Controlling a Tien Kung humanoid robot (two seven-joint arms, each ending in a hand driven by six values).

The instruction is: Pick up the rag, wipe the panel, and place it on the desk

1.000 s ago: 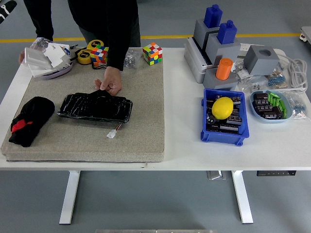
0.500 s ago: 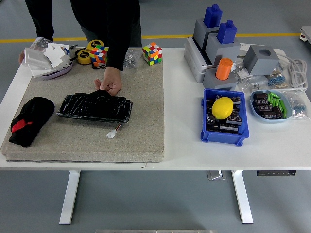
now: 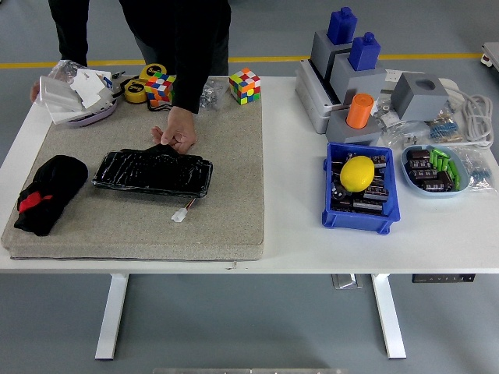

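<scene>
On the white table (image 3: pixel 288 234) lies a beige felt mat (image 3: pixel 226 179), covering its left half. At the mat's left edge sits the rag (image 3: pixel 48 193), a bundled black cloth with a patch of red showing, untouched and well apart from any hand. Near the mat's middle rests the panel (image 3: pixel 153 171), a flat black piece wrapped in glossy film, with a thin wire ending in a small white connector (image 3: pixel 180 216) trailing from its near right corner.

A person in dark clothing stands at the far side. 1 hand (image 3: pixel 178 130) reaches down over the mat, its fingers drawn together and pinching the panel's far edge. The other hand is mostly hidden behind a lavender tray of white parts (image 3: pixel 76 95) at the far left corner, so its fingers cannot be told.

Neither robot arm appears in the head view.

Along the far edge sit 2 colourful puzzle cubes (image 3: pixel 244 85) and a roll of yellow tape (image 3: pixel 136 91). On the right half stand a grey fixture with blue blocks (image 3: pixel 347 66), an orange cylinder (image 3: pixel 359 111), and a blue bin (image 3: pixel 359 216) holding a yellow lemon (image 3: pixel 358 173).
</scene>
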